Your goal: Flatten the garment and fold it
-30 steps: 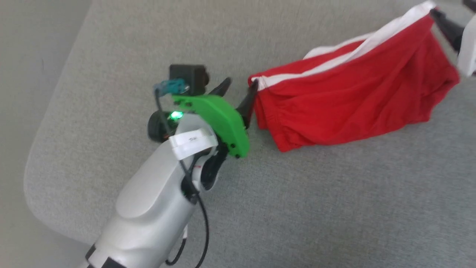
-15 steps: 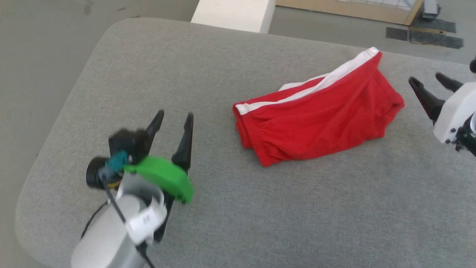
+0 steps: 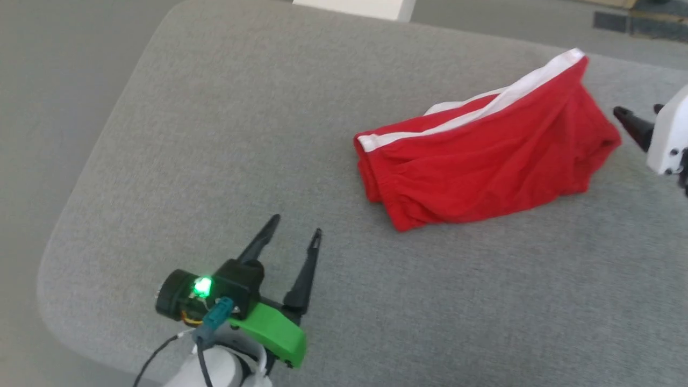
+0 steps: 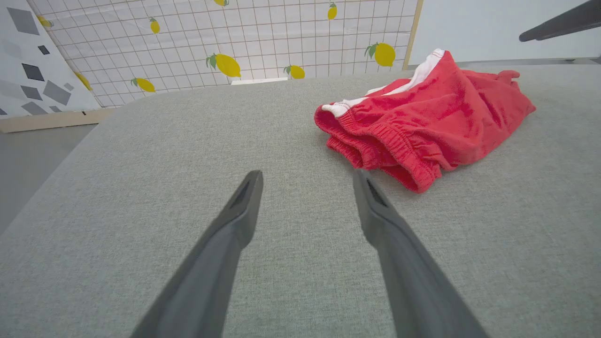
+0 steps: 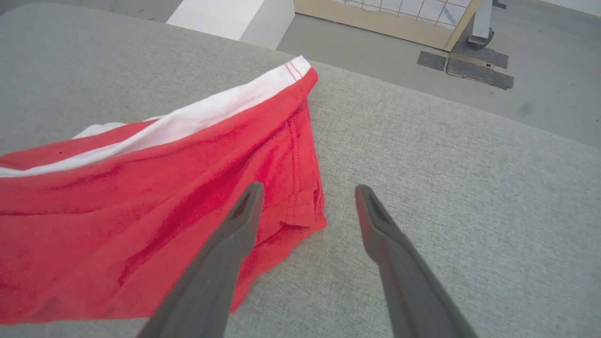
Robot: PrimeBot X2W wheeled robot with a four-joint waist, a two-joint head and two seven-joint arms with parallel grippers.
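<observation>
Shorts (image 3: 484, 156) lie well apart from our left claw (image 3: 296, 226), whose two tapered dark fingers stand spread above bare weave. Our right claw (image 3: 637, 109) is spread too, just beside the stitched leg hem. The soft red cloth is rumpled and doubled over, its gathered waistband toward the left claw, a white stripe along the far edge, on the grey, coarse-woven, round-cornered tabletop (image 3: 215, 134).

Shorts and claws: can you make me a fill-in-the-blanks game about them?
1. The shorts are ____ with a white stripe.
2. The tabletop under them is ____.
3. The left claw and right claw are both wide ____.
4. The panel behind shows yellow ____.
Missing words: red; grey; open; lemons.
</observation>
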